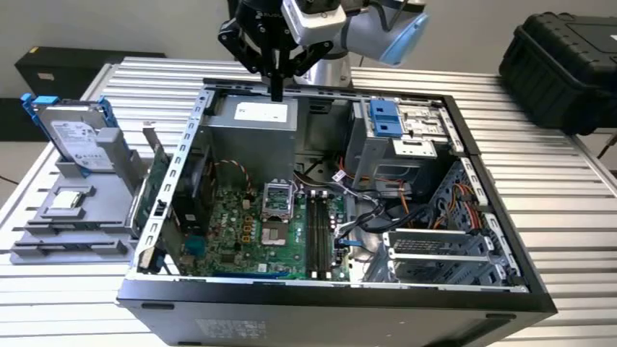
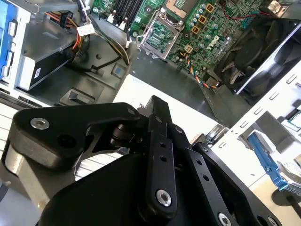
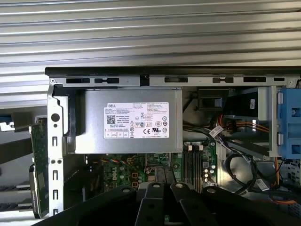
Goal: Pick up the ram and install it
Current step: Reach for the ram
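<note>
My gripper (image 1: 277, 92) hangs shut and empty above the back of the open computer case (image 1: 183, 155), over the grey power supply (image 1: 253, 116). In the second wrist view its black fingers (image 2: 157, 108) meet at the tip with nothing between them. The long black memory slots (image 1: 314, 231) lie on the green motherboard beside the processor socket (image 1: 277, 195). A green circuit board (image 1: 147, 202) stands on edge in the grey holder, just outside the case wall on the exterior view's left. It is a larger card, not the ram.
The holder (image 1: 58, 238) also carries a silver hard drive in a blue frame (image 1: 75, 134). Cables and a drive cage with blue latches (image 1: 385, 119) occupy the case on the exterior view's right. A black hard case (image 1: 564, 65) sits at the slatted table's far corner.
</note>
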{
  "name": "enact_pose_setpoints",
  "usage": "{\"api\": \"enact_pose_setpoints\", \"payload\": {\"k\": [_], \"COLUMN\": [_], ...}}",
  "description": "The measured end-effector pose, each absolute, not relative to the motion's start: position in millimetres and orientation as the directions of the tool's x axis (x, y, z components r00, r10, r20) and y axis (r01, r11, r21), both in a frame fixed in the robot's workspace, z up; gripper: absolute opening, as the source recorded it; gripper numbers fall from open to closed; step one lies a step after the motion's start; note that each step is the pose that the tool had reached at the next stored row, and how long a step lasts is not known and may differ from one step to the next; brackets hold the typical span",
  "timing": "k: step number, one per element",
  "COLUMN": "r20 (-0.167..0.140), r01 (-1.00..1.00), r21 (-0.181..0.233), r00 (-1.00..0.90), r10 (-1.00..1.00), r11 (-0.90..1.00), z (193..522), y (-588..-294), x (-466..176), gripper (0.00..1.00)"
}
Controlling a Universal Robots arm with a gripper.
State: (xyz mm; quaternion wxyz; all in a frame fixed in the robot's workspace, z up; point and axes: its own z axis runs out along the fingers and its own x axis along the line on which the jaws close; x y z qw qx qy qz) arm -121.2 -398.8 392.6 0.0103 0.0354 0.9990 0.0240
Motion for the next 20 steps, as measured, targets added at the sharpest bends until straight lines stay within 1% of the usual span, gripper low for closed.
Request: {"api": "enact_pose_setpoints", "payload": {"k": [20], "r20": [-0.019], "r01": [0.070], "r21": [0.049], "r00": [-0.997], "r10": [0.071], "r11": [0.996], "z": [392.6], "y": [-398.8], "x": [-135.1], "gripper": [0.00]}}
